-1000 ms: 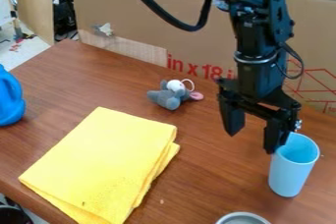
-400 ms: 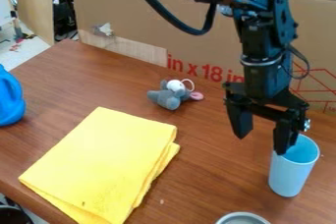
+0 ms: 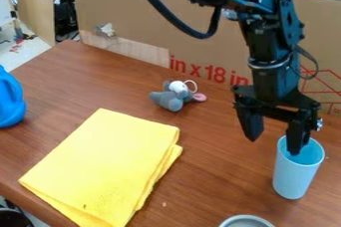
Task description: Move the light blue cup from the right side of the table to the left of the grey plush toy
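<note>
Hanging over the right part of the view, your pincer [image 3: 273,146] stands with its two fingers [image 3: 250,126] well apart and nothing held between them. You have it nearest the cup [image 3: 293,178], which is light blue and stands open end up on the wooden bench [image 3: 223,156], towards the right edge of the view. The finger on the cup's side overlaps the cup's mouth in the view; you cannot tell whether it dips inside or touches the rim. The other finger points down over bare wood, beside the cup.

You see a yellow cloth [image 3: 100,166], folded and lying flat, on the left and near part of the bench, well apart from the cup. Beyond the cloth's far corner you have a small grey plush [image 3: 172,99] with white and pink parts, lying between the cloth and the cardboard [image 3: 133,17] that stands along the back. At the left edge you see part of a blue jug [image 3: 10,101]. At the bottom edge, near the cup, you see the round grey rim [image 3: 246,217] of something cut off by the view.
</note>
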Controlling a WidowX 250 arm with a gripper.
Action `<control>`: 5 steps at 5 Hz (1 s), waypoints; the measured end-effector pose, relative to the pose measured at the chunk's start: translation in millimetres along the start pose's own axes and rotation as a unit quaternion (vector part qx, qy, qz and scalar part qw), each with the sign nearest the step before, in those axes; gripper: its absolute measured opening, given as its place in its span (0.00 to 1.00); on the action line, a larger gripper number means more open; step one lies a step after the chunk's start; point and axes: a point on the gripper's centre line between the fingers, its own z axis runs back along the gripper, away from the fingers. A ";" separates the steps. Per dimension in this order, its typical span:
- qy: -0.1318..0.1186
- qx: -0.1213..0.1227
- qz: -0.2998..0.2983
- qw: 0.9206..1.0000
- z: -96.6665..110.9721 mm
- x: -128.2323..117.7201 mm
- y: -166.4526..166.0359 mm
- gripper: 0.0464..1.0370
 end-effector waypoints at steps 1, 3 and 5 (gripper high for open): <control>-0.003 0.001 0.014 1.000 -3.4 -0.5 1.7 0.92; 0.010 0.016 0.033 0.999 -6.4 -6.8 7.5 0.46; 0.051 0.036 0.022 0.998 -5.3 -19.8 10.4 0.06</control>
